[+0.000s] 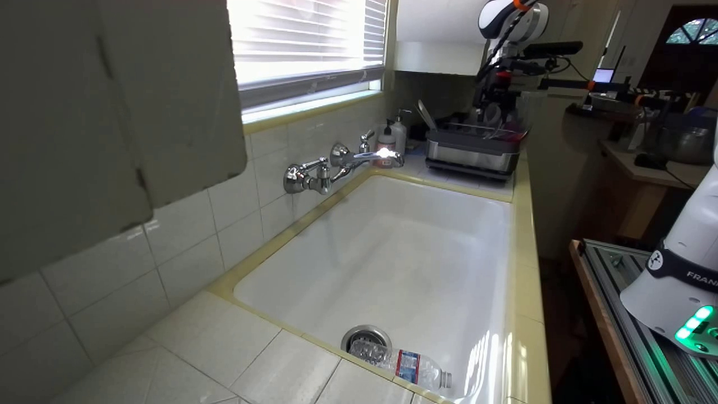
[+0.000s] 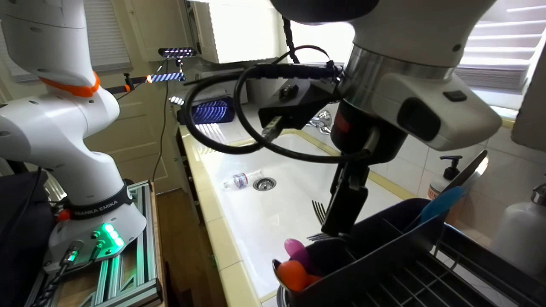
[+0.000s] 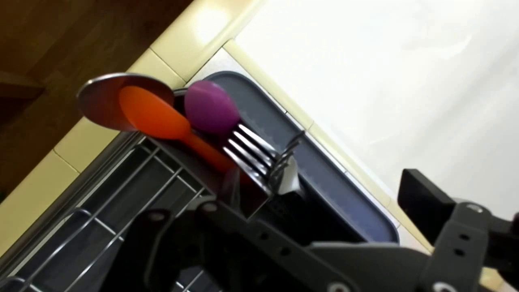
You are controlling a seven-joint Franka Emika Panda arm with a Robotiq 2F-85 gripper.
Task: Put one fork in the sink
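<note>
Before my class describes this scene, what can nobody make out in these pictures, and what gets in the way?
Forks: handles, lost in darkness below the tines in the wrist view, hidden by the gripper and utensil holder in an exterior view.
Bottle label: lettering, too small and blurred in both exterior views.
Robot arm: upper links, cut off by the top edge in an exterior view.

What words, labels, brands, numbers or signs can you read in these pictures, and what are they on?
"FRANKA EMIKA": dark band around the robot arm's base.
Round white emblem on that band: no readable letters.
Red-and-blue label on the plastic bottle in the sink: too small to read.
Black-topped pump bottle: print too blurred to read.
</note>
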